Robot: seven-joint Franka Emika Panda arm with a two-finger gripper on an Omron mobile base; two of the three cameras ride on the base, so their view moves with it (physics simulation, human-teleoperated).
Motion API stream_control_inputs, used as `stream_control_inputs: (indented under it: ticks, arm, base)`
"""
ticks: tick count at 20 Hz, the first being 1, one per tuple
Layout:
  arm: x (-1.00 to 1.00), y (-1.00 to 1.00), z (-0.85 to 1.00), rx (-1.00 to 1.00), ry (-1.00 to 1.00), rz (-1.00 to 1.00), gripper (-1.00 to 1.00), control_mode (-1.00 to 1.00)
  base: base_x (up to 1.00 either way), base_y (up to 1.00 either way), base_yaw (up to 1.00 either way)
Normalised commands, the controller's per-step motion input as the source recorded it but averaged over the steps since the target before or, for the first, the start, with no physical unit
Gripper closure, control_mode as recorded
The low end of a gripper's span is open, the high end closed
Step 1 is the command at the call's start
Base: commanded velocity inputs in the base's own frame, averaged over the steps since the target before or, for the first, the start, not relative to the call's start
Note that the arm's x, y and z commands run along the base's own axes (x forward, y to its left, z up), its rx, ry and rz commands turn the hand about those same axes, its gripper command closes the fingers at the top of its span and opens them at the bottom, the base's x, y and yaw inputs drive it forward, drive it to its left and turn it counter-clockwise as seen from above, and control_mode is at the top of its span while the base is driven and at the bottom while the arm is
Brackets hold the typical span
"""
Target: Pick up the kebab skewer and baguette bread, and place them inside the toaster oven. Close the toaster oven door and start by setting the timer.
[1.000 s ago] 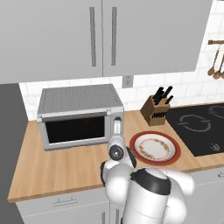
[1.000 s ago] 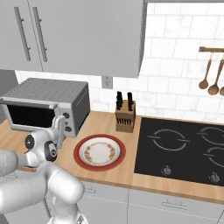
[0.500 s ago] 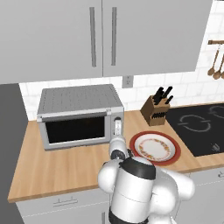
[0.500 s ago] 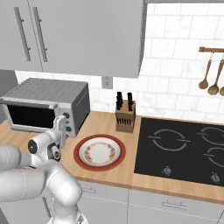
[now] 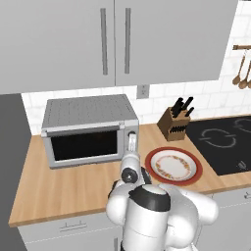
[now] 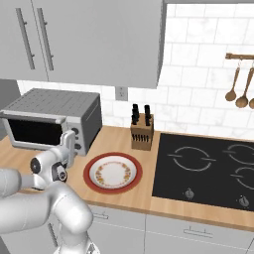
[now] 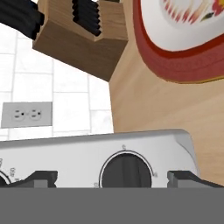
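Toaster oven (image 5: 88, 131) long axis along the wall, door shut; fingers (image 7: 41, 177) wide apart, empty, flanking 1 knob (image 7: 126, 170)

The toaster oven (image 5: 88, 130) sits on the counter (image 5: 59, 188) against the back wall, its door (image 5: 84, 145) shut. The plate (image 5: 172, 165) lies to its right, nearer the counter's front edge. The knife block (image 5: 175, 122) stands behind the plate. The cooktop (image 5: 223, 144) lies farther right. Cabinets (image 5: 112, 44) hang above.

counter (image 5: 59, 186): wood | on it: toaster oven (image 5: 88, 130), red-rimmed plate (image 5: 172, 165), knife block (image 5: 174, 122)
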Motion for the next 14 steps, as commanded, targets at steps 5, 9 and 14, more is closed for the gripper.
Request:
stream_control_inputs:
  ticks: [5,9,14]
  arm:
    - [0.08,0.48,-0.39,0.11,0.00,-0.08,-1.00,-1.00]
    - [0.15,0.44,-0.41,0.10,0.00,-0.06,-1.00,-1.00]
    - [0.17,0.08,-0.49,0.10,0.00,-0.05,-1.00,-1.00]
  base:
    - [0.00,0.00,0.00]
    - [0.00,0.00,0.00]
    - [0.00,0.00,0.00]
